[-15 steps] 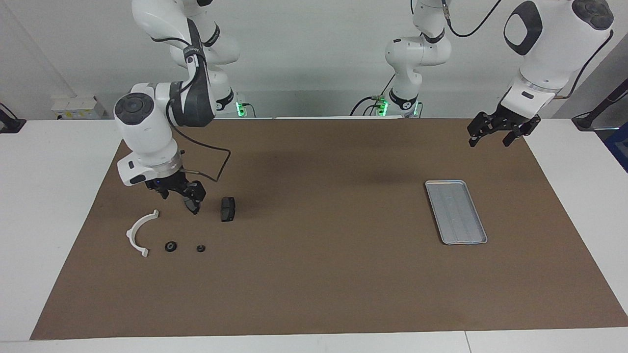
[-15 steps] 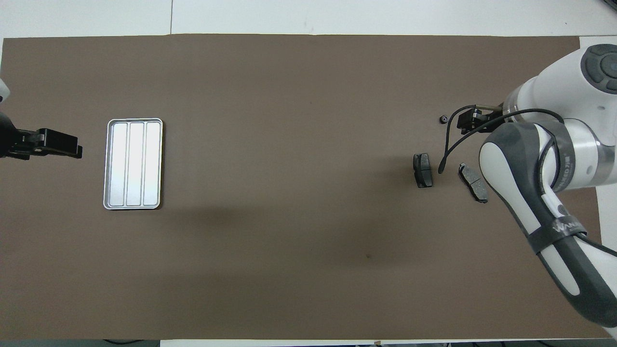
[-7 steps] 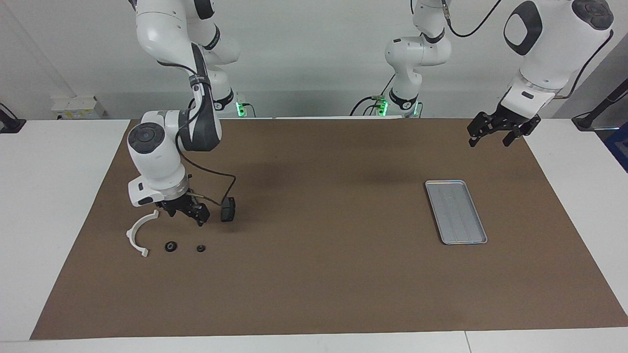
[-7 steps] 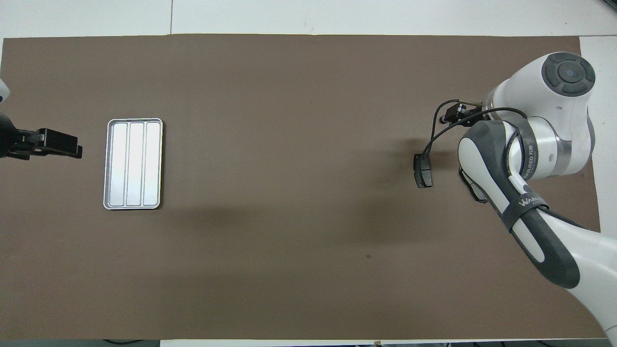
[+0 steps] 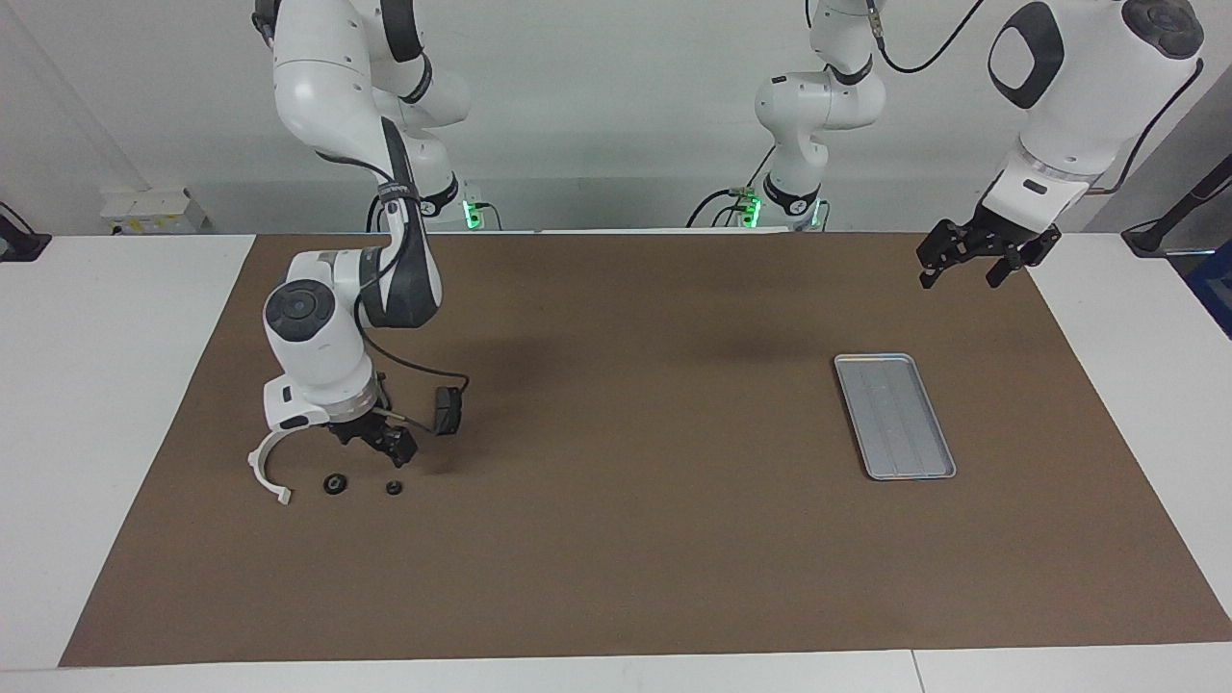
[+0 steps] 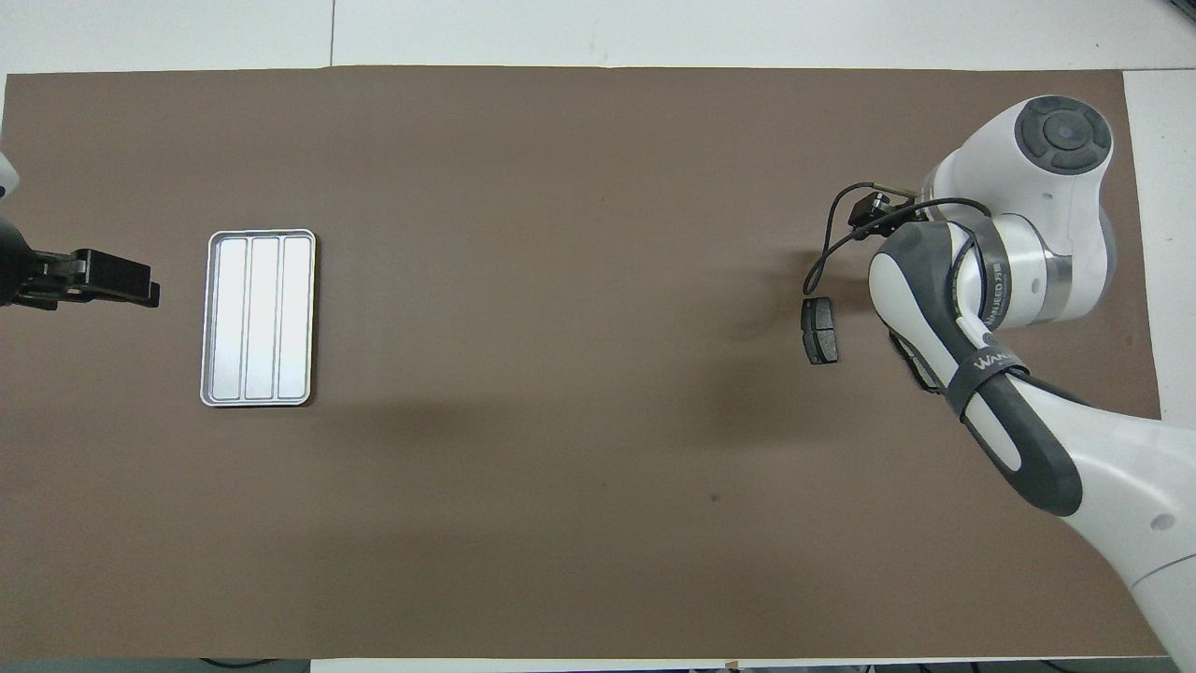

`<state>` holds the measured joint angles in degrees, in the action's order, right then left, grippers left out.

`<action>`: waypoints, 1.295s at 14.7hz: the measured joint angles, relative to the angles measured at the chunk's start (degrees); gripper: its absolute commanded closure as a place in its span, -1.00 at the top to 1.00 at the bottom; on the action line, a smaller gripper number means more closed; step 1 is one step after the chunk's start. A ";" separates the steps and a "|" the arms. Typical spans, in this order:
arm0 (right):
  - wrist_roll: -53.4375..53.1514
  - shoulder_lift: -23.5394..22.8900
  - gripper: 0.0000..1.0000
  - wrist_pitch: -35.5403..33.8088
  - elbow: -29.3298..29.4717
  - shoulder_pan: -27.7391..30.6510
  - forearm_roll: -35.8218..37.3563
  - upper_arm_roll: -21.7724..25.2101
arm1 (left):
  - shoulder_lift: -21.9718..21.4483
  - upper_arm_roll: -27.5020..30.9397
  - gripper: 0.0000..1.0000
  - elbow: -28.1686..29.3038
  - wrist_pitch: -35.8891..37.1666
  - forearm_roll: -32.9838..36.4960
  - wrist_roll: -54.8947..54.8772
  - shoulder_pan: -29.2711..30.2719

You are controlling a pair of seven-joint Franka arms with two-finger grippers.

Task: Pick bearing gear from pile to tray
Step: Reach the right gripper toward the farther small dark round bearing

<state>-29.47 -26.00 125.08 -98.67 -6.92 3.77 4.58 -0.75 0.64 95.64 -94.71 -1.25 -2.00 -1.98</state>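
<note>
While the left gripper (image 5: 970, 260) waits open and empty over the brown mat (image 5: 635, 539) near the ribbed silver-grey metal tray (image 5: 894, 416), the right gripper (image 5: 380, 445) hangs low over the pile, jaws spread, holding nothing, just above two tiny black round pieces (image 5: 335, 484) beside the white curved plastic arc (image 5: 262, 463). One dark grey brake-pad piece (image 5: 447, 411) lies nearby.

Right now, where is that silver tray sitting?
The tray lies flat on the brown mat toward the left arm's end of the table, well apart from the small parts at the right arm's end. The left gripper hangs beside it, higher up.
</note>
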 measured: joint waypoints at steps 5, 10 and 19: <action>-2.15 -4.43 0.94 0.12 4.76 -0.12 -0.09 -0.12 | 0.00 0.00 1.00 0.00 0.00 0.00 0.00 0.00; -3.74 -7.36 0.89 0.12 5.78 -0.19 -0.09 -0.22 | 0.00 0.00 1.00 0.00 0.00 0.00 0.00 0.00; -3.79 -9.28 0.67 0.09 9.58 -0.24 -0.18 -0.46 | 0.00 0.00 1.00 0.00 0.00 0.00 0.00 0.00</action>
<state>-33.27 -35.29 125.17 -89.09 -7.16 3.58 4.12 -0.75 0.64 95.64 -94.71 -1.25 -2.00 -1.98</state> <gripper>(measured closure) 0.198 0.000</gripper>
